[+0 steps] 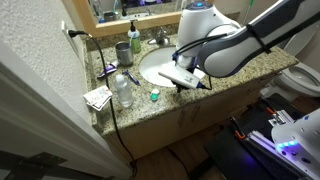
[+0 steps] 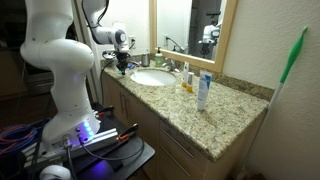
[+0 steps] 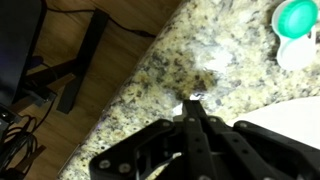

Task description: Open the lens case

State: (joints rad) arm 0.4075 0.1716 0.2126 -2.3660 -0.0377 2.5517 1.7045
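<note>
My hand has its fingers pressed together with nothing between them, the tips hanging over the speckled table beside the white rim of the sink. The lens case lies flat on the table, near my fingertips but apart from them, at the top right of the wrist view, green cap and white cap side by side. In an exterior view the case sits near the table's front edge, between a water bottle and my hand
</note>
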